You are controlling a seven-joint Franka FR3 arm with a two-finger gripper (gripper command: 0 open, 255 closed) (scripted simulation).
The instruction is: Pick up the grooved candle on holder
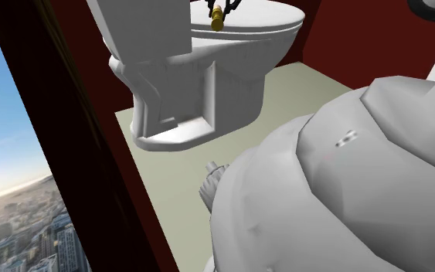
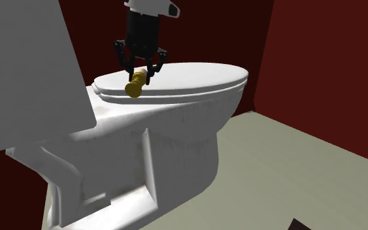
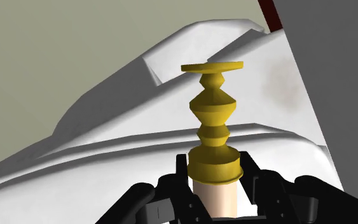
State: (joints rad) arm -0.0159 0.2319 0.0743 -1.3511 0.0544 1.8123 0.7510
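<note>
My gripper (image 3: 214, 170) has its two black fingers (image 3: 182, 170) closed partway onto the candle (image 3: 214, 198), a pale cylinder clasped between them. The candle sits in a gold holder (image 3: 213, 114), a stack of ridged rings ending in a flat disc at the far end, pointing away from the hand.

In the second exterior view the gripper (image 2: 141, 67) hangs almost straight down from the white wrist, and the candle and holder (image 2: 136, 85) slant down toward that view's left, over the back part of the closed toilet lid (image 2: 195, 78). I cannot tell whether the disc touches the lid.

The toilet (image 2: 176, 140) is white, and its tank (image 2: 25, 72) rises just beside the gripper on that view's left. The lid's front edge lies well apart, toward the right. A pale floor (image 2: 293, 170) and a dark red wall (image 2: 333, 65) lie beyond.

In the shoulder view the gripper (image 1: 219, 8) and holder (image 1: 217, 20) sit at the top edge above the toilet (image 1: 200, 85), and a window (image 1: 7, 154) on that view's left looks onto a city.
</note>
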